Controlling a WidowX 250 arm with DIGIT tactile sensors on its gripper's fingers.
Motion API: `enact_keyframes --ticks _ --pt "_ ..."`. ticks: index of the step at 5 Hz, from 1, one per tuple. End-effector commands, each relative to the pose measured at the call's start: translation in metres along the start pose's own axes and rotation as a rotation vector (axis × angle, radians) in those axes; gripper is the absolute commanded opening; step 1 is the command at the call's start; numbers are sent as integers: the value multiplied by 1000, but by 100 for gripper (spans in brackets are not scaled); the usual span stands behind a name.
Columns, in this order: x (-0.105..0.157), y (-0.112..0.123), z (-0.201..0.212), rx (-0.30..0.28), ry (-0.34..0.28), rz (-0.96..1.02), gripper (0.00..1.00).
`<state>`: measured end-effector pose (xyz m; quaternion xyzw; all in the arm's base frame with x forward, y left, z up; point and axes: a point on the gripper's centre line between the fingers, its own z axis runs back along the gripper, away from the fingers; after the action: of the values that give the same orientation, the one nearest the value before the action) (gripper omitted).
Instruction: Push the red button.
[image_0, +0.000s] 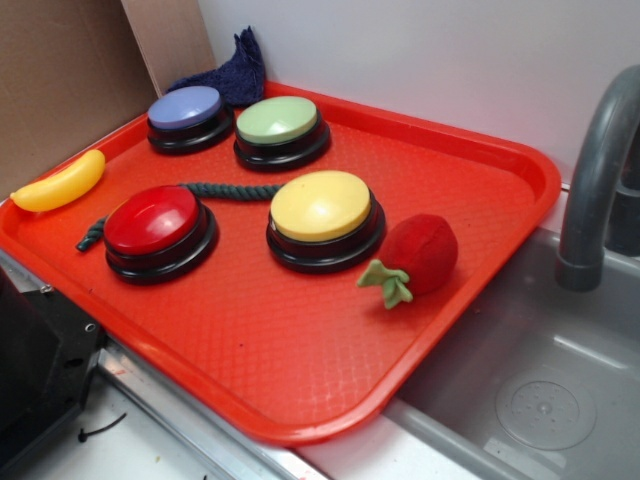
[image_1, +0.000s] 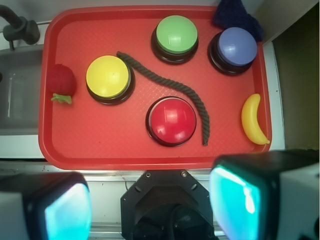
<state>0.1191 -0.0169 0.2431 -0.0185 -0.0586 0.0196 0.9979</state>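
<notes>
The red button (image_1: 171, 120) is seen in the middle of the wrist view, on the red tray (image_1: 100, 145), above the gap between the two fingers (image_1: 240, 200) of the hand (image_1: 150, 210), which fill the lower corners of the frame. The fingers are held wide apart, with nothing between them, and no contact with the button is made. The hand is held above the tray's near edge, looking down on it.

In the wrist view a dark rope (image_1: 175, 90) is shown curving past the red button, with the yellow button (image_1: 108, 77) to the upper left and a toy banana (image_1: 254, 120) at the right. Only in the exterior view are a sink (image_0: 540, 390) and grey faucet (image_0: 600, 170) shown clearly at the right; there the red button (image_0: 155, 225) lies at the left of the tray, and the hand itself cannot be made out.
</notes>
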Motion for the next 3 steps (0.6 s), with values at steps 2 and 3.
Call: enact_keyframes --ticks 2,3 --pt "32 39 -53 72 112 82 100" --pt "43 60 -101 117 91 176 100"
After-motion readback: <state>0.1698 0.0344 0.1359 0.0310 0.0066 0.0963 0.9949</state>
